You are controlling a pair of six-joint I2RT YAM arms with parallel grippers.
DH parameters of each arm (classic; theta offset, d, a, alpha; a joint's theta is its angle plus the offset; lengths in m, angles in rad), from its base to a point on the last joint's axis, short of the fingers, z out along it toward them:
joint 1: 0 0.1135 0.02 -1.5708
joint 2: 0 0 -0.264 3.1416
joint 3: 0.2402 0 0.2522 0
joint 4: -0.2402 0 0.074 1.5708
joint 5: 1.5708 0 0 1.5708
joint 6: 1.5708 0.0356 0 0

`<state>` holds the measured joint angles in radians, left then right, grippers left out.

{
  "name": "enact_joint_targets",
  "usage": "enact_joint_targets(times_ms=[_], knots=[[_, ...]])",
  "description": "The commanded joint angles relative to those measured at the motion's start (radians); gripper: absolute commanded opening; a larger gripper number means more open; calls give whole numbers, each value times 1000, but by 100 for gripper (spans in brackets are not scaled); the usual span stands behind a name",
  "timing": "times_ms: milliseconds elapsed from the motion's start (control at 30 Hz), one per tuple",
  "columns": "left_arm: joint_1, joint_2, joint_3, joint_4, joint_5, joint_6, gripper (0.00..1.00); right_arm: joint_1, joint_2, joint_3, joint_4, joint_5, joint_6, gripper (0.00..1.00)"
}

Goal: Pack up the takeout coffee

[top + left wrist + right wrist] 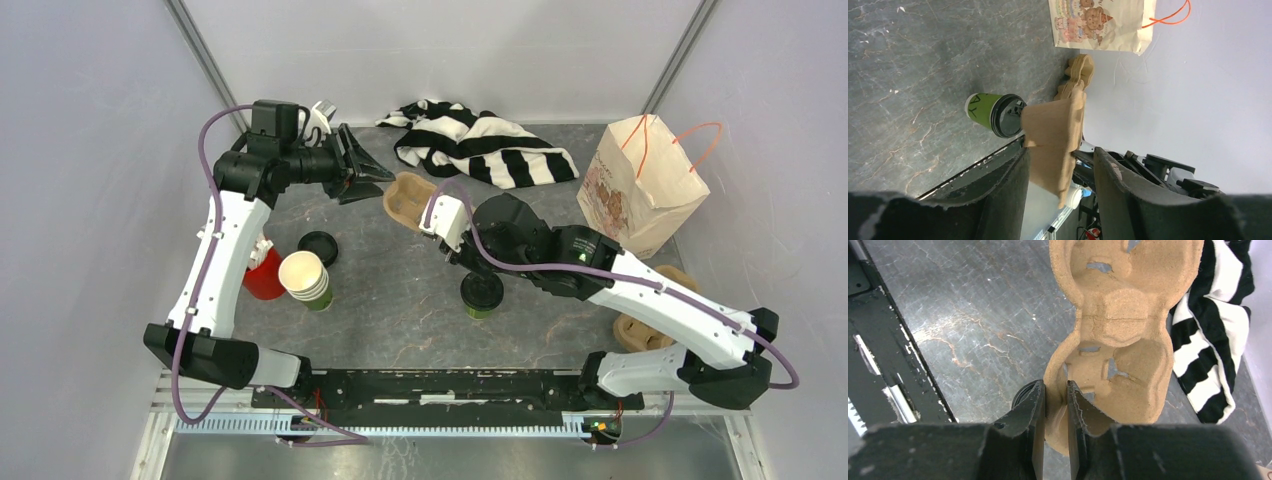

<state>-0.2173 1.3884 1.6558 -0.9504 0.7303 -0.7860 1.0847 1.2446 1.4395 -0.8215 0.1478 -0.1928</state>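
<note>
The takeout coffee, a green cup with a black lid, stands upright on the table, just on the near side of the right gripper and not in any holder. A cardboard cup tray sits between the two arms.

In the right wrist view, the right gripper's fingers are narrow and pinch the tray's rim at one end. The left gripper straddles the tray's other end. Its fingers stand part-way apart, and a gap shows between the tray and one finger.

A stack of green cups and a loose black lid lie near the left arm. A striped cloth is at the back. A paper bag stands at the far right, well apart from the coffee.
</note>
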Motion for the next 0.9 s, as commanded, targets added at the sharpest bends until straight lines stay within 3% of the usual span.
enact_joint_targets(times_ms=[0,233,867], knots=[[6,-39,-20,-19,-1,52,56,10,-37,-7,61,59,-16,0],[6,-45,-71,59,53,17,54,21,-19,1,74,30,-27,0],[6,-32,-53,19,104,66,11,47,0,-27,83,98,18,1]])
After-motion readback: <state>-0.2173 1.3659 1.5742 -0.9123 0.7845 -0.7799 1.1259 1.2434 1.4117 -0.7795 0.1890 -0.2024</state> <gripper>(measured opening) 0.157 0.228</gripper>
